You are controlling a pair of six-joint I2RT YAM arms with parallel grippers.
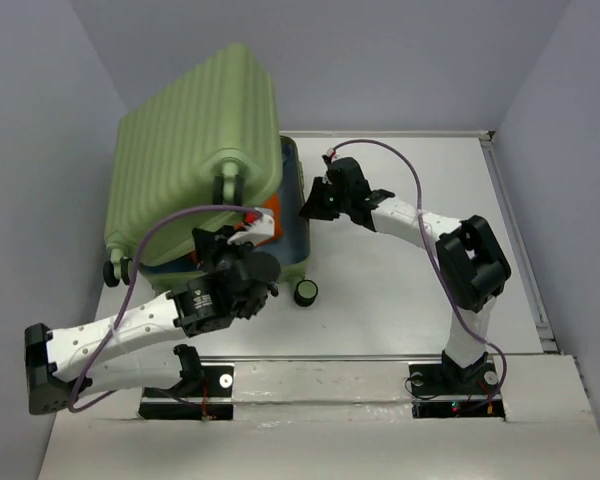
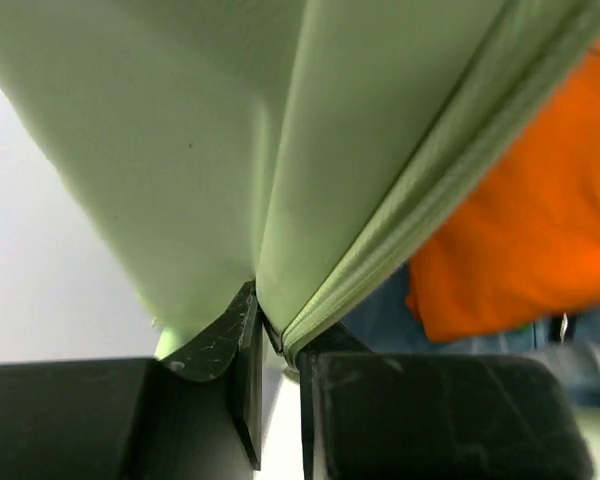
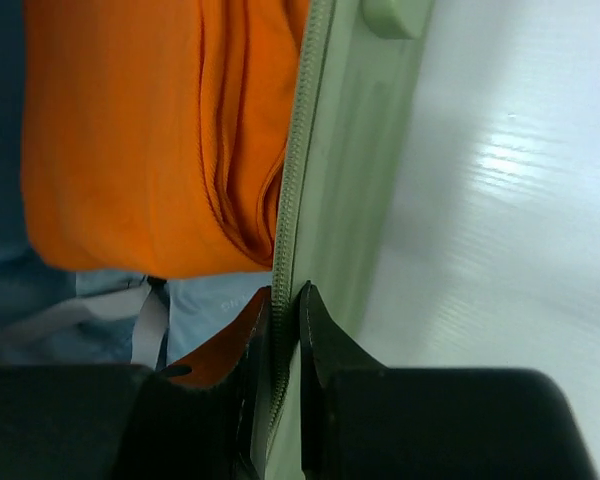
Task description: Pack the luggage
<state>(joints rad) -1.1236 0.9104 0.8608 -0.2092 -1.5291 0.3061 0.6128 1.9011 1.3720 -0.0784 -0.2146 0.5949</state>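
- Count: one luggage (image 1: 195, 130); two arms; one orange garment (image 3: 150, 130) inside it. Wheels seen from the top camera: black wheels (image 1: 306, 292) at the near right corners of both lid and base and at least one more at the near left corner, where I cannot make out the exact number.
- Location: the luggage sits at the far left of the white table (image 1: 400, 290), in front of the left arm.
- Orientation: its long axis runs near to far, with the wheel end toward the arm bases. The base lies flat. The lid is raised on the left and tilts over the base.
- Materials: hard shell, light olive green, with parallel ribs and rounded corners. A green zipper band runs along the rim. The orange garment is soft and folded, with blue fabric beneath it; I cannot tell whether that is lining or clothing.
- Left gripper (image 2: 275, 335): jaws nearly closed, pinching the thin lower edge of the lid.
- Right gripper (image 3: 283, 310): jaws nearly closed, clamped on the zipper rim of the base, with the orange cloth touching the inner finger.
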